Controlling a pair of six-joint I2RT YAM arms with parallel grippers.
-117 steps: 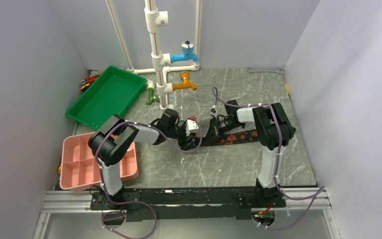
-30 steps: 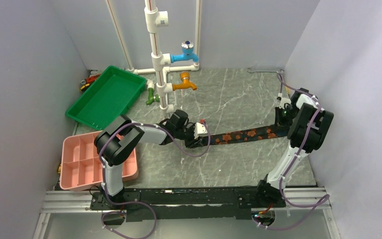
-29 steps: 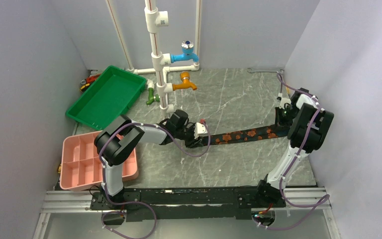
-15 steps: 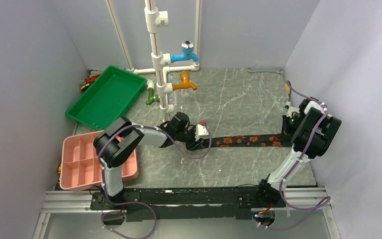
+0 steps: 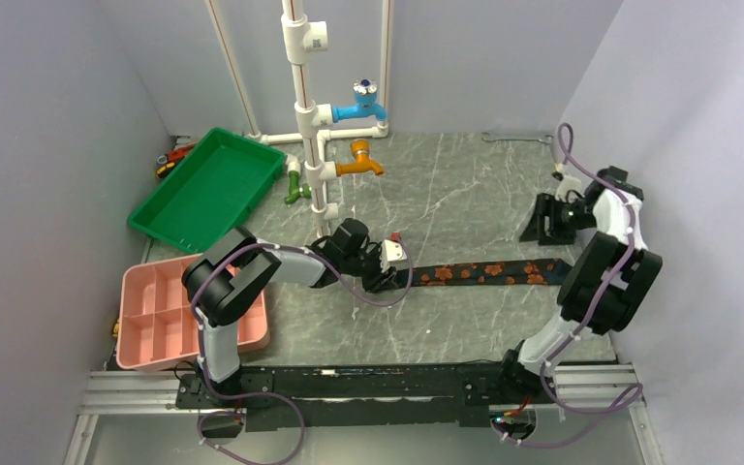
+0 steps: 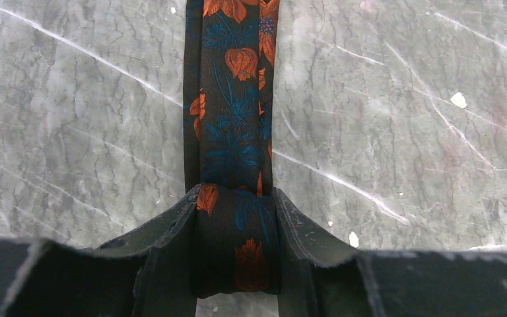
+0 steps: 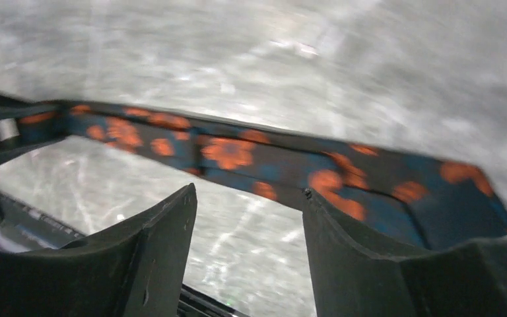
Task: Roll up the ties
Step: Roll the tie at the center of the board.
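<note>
Open table (image 5: 465, 194) flanks the tie (image 5: 484, 273); tap pipes (image 5: 299, 92) and green tray (image 5: 208, 184) block rear left.

The necktie (image 5: 484, 273) is seen as woven cloth with a faint sheen. Beneath it, the bench (image 5: 465, 184) is finished like smooth grey marble, dully glossy. The fingers (image 6: 165, 244) of the left hand (image 6: 236, 197) on the necktie are moulded in matt black plastic. Left of the necktie, the green tray (image 5: 203, 189) is glossy plastic.
</note>
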